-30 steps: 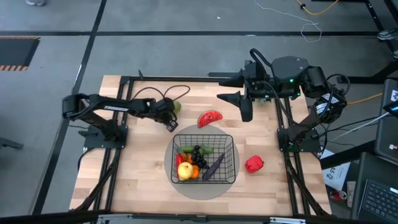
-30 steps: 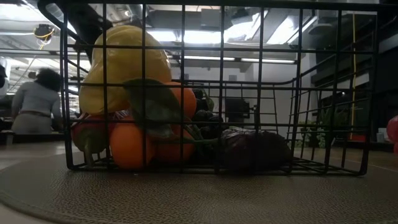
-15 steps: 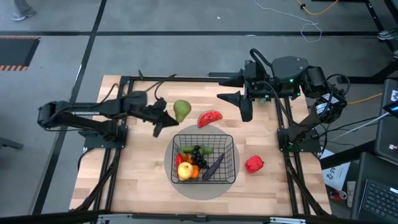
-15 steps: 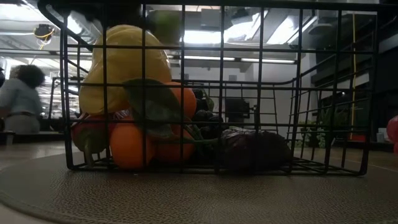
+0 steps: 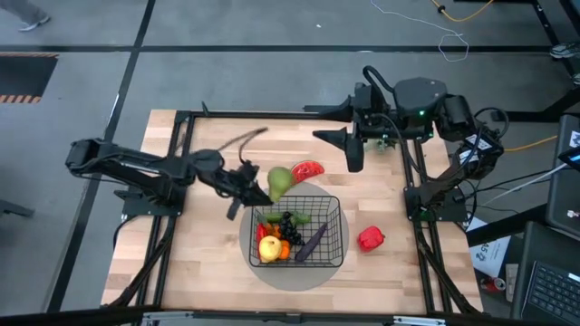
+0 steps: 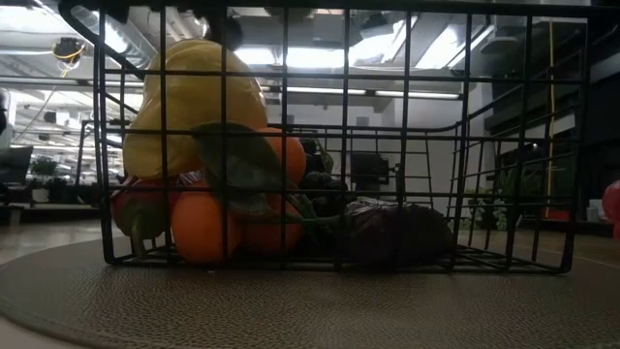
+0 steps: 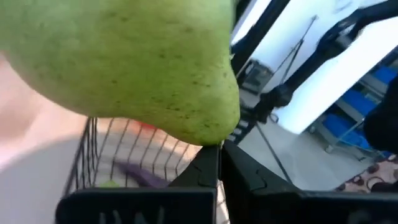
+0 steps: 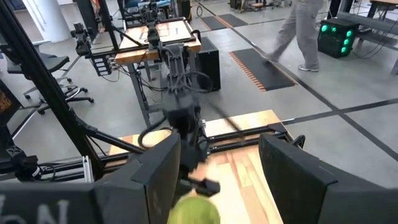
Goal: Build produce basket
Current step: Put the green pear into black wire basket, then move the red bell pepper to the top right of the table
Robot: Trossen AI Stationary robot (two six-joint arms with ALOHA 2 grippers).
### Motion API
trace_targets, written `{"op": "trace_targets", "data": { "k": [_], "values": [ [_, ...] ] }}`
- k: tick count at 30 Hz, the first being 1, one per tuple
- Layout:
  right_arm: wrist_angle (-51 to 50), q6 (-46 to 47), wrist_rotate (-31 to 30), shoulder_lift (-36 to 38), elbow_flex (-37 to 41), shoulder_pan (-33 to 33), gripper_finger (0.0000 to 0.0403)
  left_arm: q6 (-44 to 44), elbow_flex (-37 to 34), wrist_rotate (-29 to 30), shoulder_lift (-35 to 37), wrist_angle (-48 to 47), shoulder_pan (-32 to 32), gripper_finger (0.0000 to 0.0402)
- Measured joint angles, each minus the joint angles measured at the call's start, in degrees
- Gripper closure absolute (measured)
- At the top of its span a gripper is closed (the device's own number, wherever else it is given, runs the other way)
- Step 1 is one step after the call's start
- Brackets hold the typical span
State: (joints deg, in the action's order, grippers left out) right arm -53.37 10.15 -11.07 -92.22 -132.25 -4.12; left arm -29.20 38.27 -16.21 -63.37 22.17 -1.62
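Left gripper (image 5: 256, 187): clamped on the green pear (image 5: 279, 180), held just off the basket's far-left corner; the left wrist view shows the pear (image 7: 124, 59) filling the frame above the dark fingertips, with the basket rim below it.
What changed: a second ago this gripper was back near the table's far-left part with the pear barely showing beside it; half a second ago the pear stood out beside the watermelon slice; now the arm has swung it in toward the basket.
Green pear: in the air, off the table, near the basket's edge but not yet over the middle of it.
Basket (image 5: 337, 237): black wire mesh, sitting on a flat round grey mat (image 5: 299, 279); the low view shows the mesh wall (image 6: 407, 145) close up.
Inside the basket: yellow lemon (image 5: 269, 247), oranges (image 6: 203, 228), dark grapes (image 5: 288, 222), purple eggplant (image 5: 311, 243).
Still outside: watermelon slice (image 5: 309, 168) just behind the basket, red pepper (image 5: 370, 238) to its right on the table, a leafy green piece under the right arm.
Right gripper (image 5: 340, 149): fingers half open and empty, parked over the far right of the table, unchanged over the last second.
Meaning for the task: my judgement is that the pear is in transit and its drop comes next, leaving three pieces to collect.
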Motion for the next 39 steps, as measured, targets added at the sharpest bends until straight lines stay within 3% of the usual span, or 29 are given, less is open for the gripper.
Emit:
{"op": "trace_targets", "data": {
  "k": [7, 16, 29, 35, 39],
  "values": [
    [-0.1, 0.0, 0.1, -0.9, 0.0, 0.0, 0.0183, -2.6, 4.0, -4.3, -8.6, 1.6, -2.3, 0.0401],
    [-1.4, 1.7, 0.1, -1.3, 0.0, -0.1, 0.0183, 0.2, 15.7, -7.7, -17.8, -6.9, -3.3, 0.0397],
    [-4.9, 1.6, 0.1, -1.3, 0.0, -0.1, 0.0182, -1.8, 17.3, -6.7, -18.2, -11.0, -3.3, 0.0279],
    [-6.6, 2.3, 0.1, -1.3, 0.0, -0.1, 0.0183, -1.8, 17.3, -5.7, -18.2, -11.0, -2.5, 0.0266],
    [-11.0, 5.1, -0.9, -1.3, 0.0, -0.2, 0.0183, -4.9, 17.3, -9.2, -17.2, -11.4, 0.0, 0.0268]
  ]
}}
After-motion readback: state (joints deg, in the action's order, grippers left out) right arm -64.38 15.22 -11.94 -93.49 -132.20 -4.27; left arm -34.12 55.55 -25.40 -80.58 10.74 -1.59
